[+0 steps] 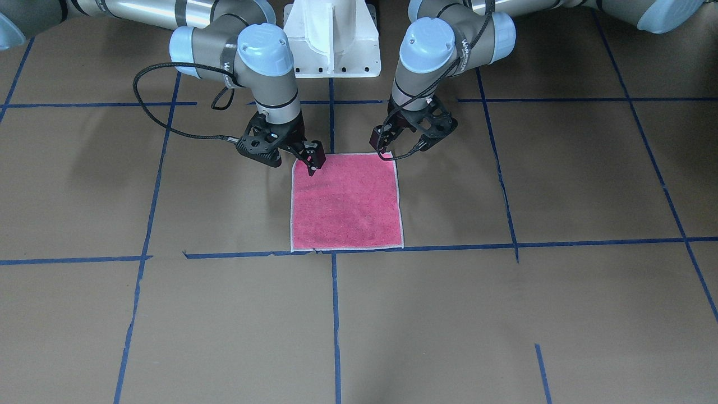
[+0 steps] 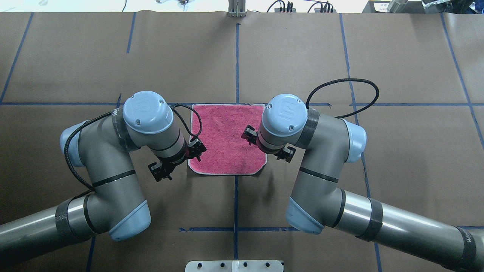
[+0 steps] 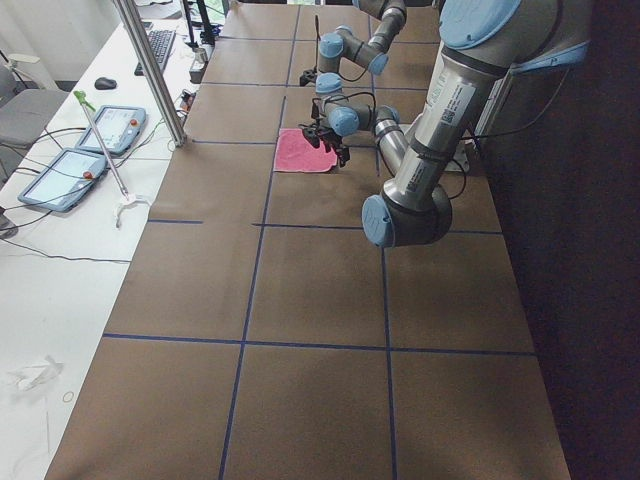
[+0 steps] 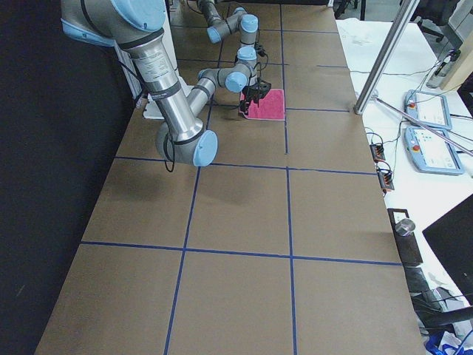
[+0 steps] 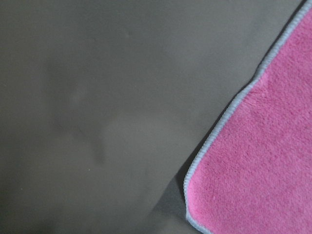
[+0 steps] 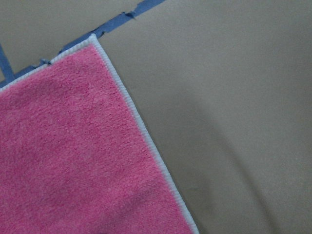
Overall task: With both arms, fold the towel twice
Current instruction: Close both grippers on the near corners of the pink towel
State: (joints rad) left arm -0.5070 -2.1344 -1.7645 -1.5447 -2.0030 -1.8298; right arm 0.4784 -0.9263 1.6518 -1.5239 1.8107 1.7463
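The towel (image 1: 346, 202) lies pink face up on the brown table, and it also shows in the overhead view (image 2: 227, 139). My right gripper (image 1: 314, 165) stands at the towel's robot-side corner on the front view's left, its fingers wide open above the cloth. My left gripper (image 1: 383, 150) stands at the other robot-side corner, tips wide open above the border. In the overhead view these two corners look rounded and slightly raised, with shadow under them. The left wrist view shows a kinked towel edge (image 5: 263, 161) with shadow beneath. The right wrist view shows a flat towel edge (image 6: 73, 146).
The white pedestal (image 1: 332, 39) stands between the arms just behind the towel. Blue tape lines (image 1: 426, 247) cross the brown table. Two tablets (image 3: 100, 130) and a metal pole (image 3: 150, 70) stand on the white bench beyond the table's far edge.
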